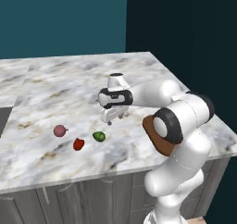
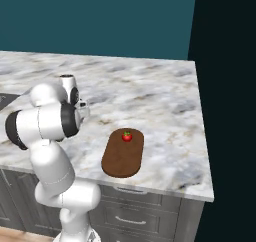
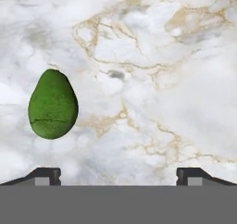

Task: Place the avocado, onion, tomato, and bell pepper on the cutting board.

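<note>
Green target: the avocado [image 3: 53, 104], a dark-green lumpy pear-shaped piece, lies on the white and grey veined marble counter [image 1: 55, 86], loose and untouched.
Hand state: the two-finger gripper [image 3: 118, 173] hangs above the counter with its jaws spread wide and nothing between them.
Key relation: in the hand view the avocado sits off to the left of the gap between the fingertips, roughly above the left tip and not centred; bare marble lies straight ahead of the gripper.
Long axis: the avocado's length runs up and down in the hand view, narrow end at the top, so the jaws would close across its shorter width.
Next move, as I judge it: shift the hand sideways toward the avocado until it lies between the tips, then descend.
Other foods: the dull pink-maroon onion [image 1: 59, 130] and the darker red blocky bell pepper [image 1: 78, 144] lie to the left of the avocado in the left base view.
Destination: the dark brown oval wooden cutting board [image 2: 123, 156] is at the counter's near edge, with the bright red green-topped tomato [image 2: 127, 135] already on it.
</note>
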